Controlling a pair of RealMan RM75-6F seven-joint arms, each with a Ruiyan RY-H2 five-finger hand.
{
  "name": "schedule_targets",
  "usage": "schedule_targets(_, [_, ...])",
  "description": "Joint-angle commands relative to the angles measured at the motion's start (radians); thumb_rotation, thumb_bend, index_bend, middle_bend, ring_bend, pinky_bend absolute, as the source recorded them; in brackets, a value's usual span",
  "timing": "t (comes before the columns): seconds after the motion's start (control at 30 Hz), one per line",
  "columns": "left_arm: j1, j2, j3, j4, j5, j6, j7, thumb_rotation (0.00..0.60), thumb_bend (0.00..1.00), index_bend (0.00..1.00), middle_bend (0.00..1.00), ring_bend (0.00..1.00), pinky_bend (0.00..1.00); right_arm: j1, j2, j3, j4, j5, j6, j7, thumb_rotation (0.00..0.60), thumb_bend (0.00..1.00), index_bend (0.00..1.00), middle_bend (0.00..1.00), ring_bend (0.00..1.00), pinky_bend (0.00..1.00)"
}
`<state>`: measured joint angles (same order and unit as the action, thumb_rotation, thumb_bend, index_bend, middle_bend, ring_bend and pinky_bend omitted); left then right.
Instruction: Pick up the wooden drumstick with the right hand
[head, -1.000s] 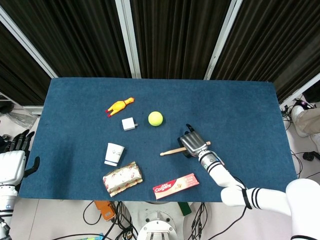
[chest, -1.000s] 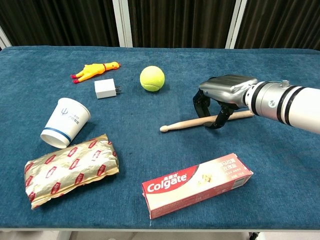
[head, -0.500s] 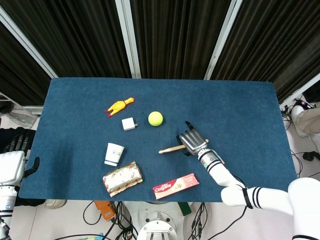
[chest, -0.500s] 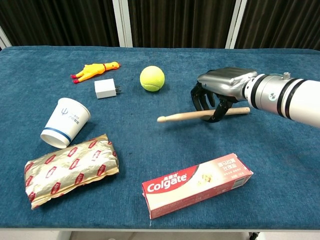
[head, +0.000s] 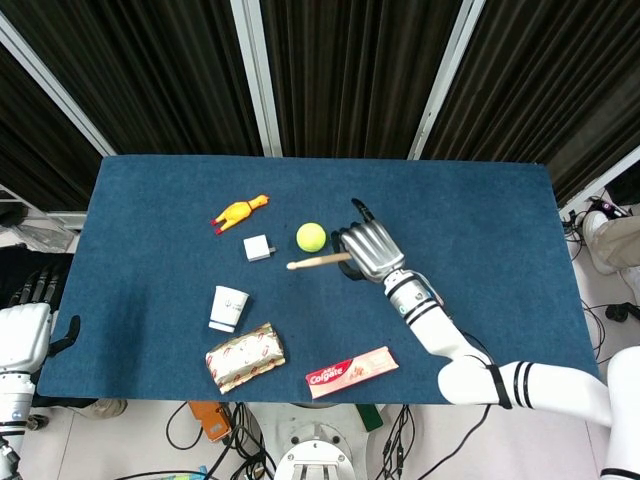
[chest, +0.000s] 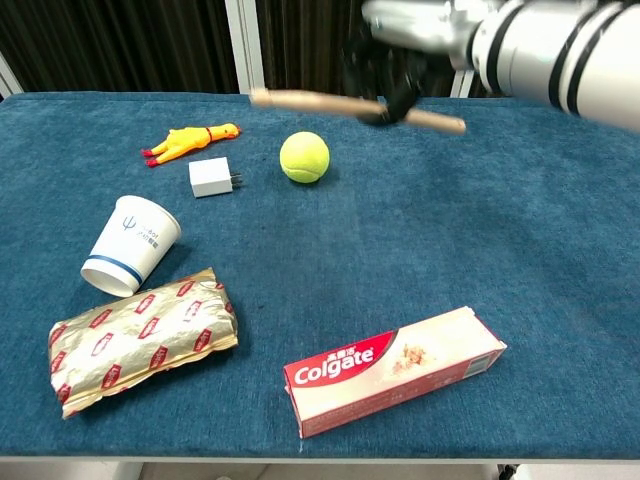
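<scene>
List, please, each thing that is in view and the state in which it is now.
Wooden drumstick: held in the air, roughly level, above the table.
Right hand: fingers closed around the drumstick.
Left hand: beside the table's left edge, holding nothing.
White paper cup: lying on its side.
Yellow tennis ball: resting on the blue cloth.
Red Colgate toothpaste box: lying flat.
Gold foil packet: lying flat, crinkled.

blue table (chest: 560, 300) carrying: rubber chicken (chest: 188, 142), white charger (chest: 212, 177), tennis ball (chest: 304, 157), paper cup (chest: 131, 243) on its side, foil packet (chest: 140, 336), colgate box (chest: 395, 369) at front.
</scene>
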<state>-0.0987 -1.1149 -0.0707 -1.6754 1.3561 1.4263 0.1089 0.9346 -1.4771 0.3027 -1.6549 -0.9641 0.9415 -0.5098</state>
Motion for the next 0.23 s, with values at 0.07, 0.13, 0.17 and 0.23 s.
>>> schedule_targets(0.07, [0.000,0.001,0.000,-0.001,-0.002,-0.003,-0.004,0.600,0.40,0.04,0.00,0.05,0.19,-0.003,-0.016,0.041,-0.024,-0.079,0.099,0.067,0.600,0.63,0.68,0.59,0.53,0.00])
schedule_targets(0.13, [-0.001,0.002,0.000,-0.002,-0.003,-0.005,-0.004,0.600,0.40,0.04,0.00,0.05,0.19,-0.016,-0.010,0.044,-0.037,-0.111,0.120,0.107,0.600,0.63,0.68,0.59,0.53,0.00])
schedule_targets(0.17, [-0.001,0.002,0.001,-0.002,-0.003,-0.006,-0.004,0.600,0.40,0.04,0.00,0.05,0.19,-0.021,-0.006,0.045,-0.042,-0.123,0.127,0.123,0.600,0.63,0.68,0.59,0.53,0.00])
schedule_targets(0.23, [-0.001,0.002,0.000,-0.003,-0.002,-0.005,-0.004,0.600,0.40,0.04,0.00,0.05,0.19,-0.031,0.003,0.046,-0.047,-0.150,0.141,0.154,0.600,0.63,0.67,0.59,0.53,0.00])
